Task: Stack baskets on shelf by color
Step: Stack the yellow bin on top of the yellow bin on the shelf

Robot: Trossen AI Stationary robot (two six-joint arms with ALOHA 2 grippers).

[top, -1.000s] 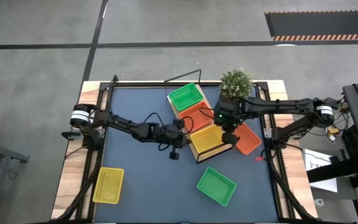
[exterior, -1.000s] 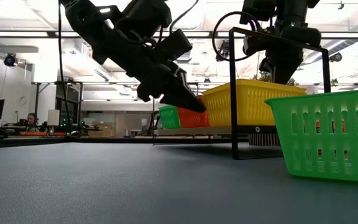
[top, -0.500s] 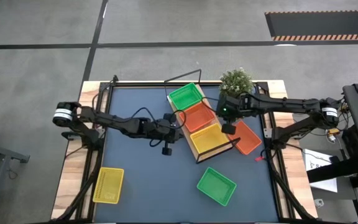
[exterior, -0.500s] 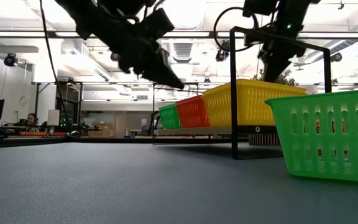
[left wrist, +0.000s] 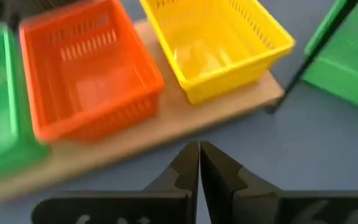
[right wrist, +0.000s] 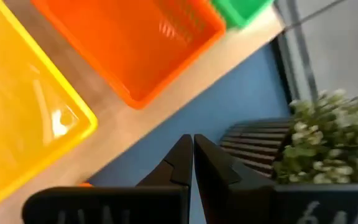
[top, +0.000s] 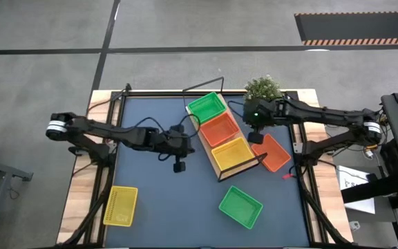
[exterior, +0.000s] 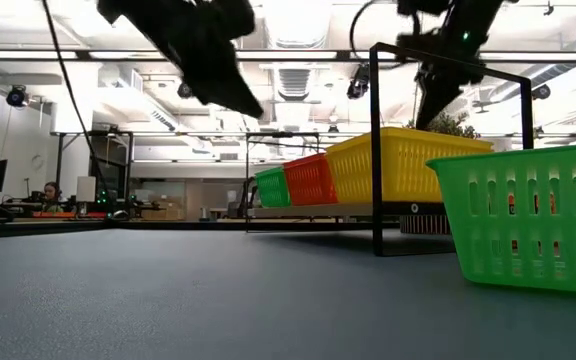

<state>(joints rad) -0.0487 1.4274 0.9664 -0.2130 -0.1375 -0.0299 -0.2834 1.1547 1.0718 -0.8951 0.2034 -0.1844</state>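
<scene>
1. We see the long light-wood shelf board w/ thin black wire end frames lying at an angle on the dark blue tabletop, between the two end effectors.
2. On the shelf, in a row: a green plastic mesh basket, a red-orange plastic mesh basket and a yellow plastic mesh basket, one of each, none stacked.
3. Left end effector: above the tabletop, just beside the shelf's long edge, nearest the red-orange and yellow baskets. In its wrist view the fingers are pressed together, nothing between them.
4. Right end effector: on the shelf's other side, near the red-orange basket, w/ a small green potted plant in a dark slatted pot just behind it. Its fingers are likewise closed tight and empty.
5. Loose baskets off the shelf: a flat red-orange mesh basket just beside the right end effector, by the yellow basket's end of the shelf; a second green mesh basket farther out from the shelf's yellow end, apart from both end effectors; a second yellow mesh basket well apart from the left end effector, at the tabletop corner on that arm's side.
6. In the low view the loose green basket sits closest to the camera, w/ the shelf row behind it.
</scene>
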